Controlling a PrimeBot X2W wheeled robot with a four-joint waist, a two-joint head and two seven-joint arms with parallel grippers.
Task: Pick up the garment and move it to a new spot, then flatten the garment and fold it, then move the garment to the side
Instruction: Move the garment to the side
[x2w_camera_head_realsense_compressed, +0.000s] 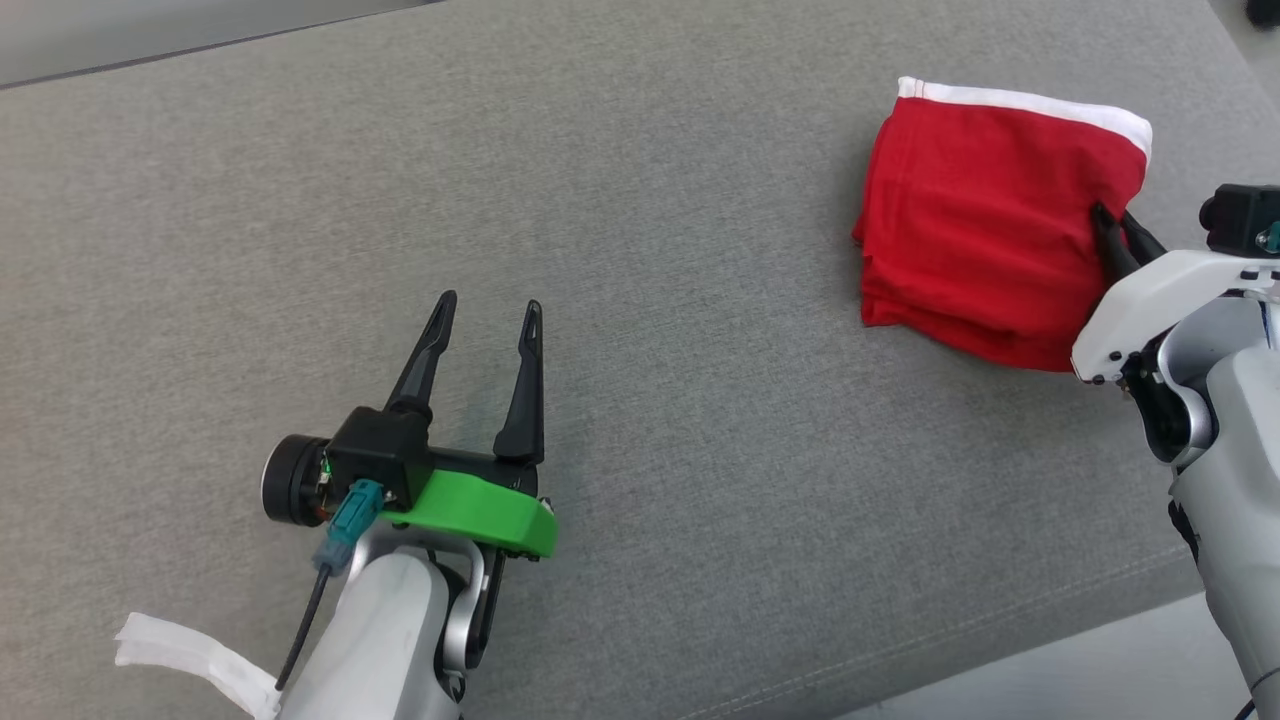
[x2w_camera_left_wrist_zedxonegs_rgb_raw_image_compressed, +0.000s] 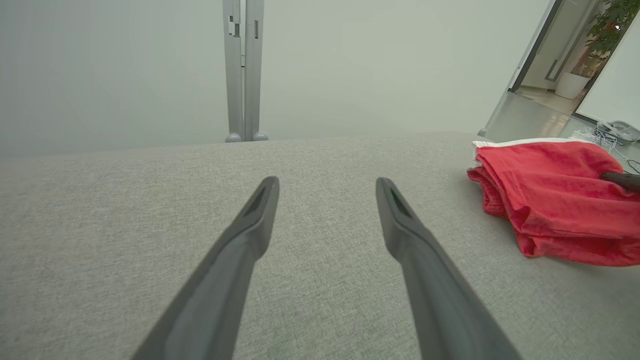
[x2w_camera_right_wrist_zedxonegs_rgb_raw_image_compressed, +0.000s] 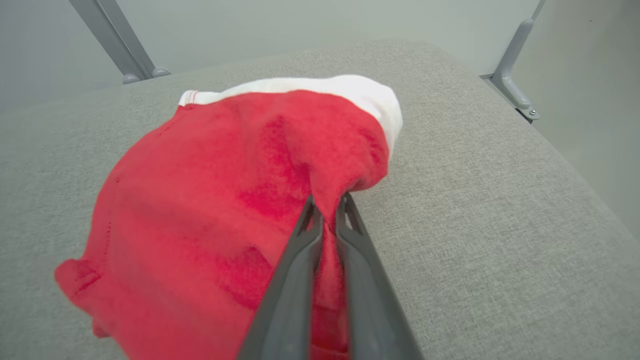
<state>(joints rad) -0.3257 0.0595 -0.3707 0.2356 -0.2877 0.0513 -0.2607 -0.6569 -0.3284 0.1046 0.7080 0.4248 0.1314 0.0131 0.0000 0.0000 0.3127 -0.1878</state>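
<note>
The garment (x2w_camera_head_realsense_compressed: 985, 215) is a folded red piece with a white band along its far edge, lying at the right of the grey cushion. My right gripper (x2w_camera_head_realsense_compressed: 1112, 222) comes in from the right and is shut on the garment's right edge; in the right wrist view a ridge of the red garment (x2w_camera_right_wrist_zedxonegs_rgb_raw_image_compressed: 210, 200) is pinched between the two dark fingertips of my right gripper (x2w_camera_right_wrist_zedxonegs_rgb_raw_image_compressed: 327, 205). My left gripper (x2w_camera_head_realsense_compressed: 488, 312) hovers open over bare cushion at the lower left, well apart from the garment (x2w_camera_left_wrist_zedxonegs_rgb_raw_image_compressed: 555, 195). Nothing sits between the spread fingers of my left gripper (x2w_camera_left_wrist_zedxonegs_rgb_raw_image_compressed: 327, 192).
The grey upholstered surface (x2w_camera_head_realsense_compressed: 650, 300) runs across the view, with its front edge (x2w_camera_head_realsense_compressed: 1000, 640) at the lower right and its back edge near the top left. A metal post (x2w_camera_left_wrist_zedxonegs_rgb_raw_image_compressed: 244, 70) stands behind it. A white strip (x2w_camera_head_realsense_compressed: 190, 655) hangs by my left forearm.
</note>
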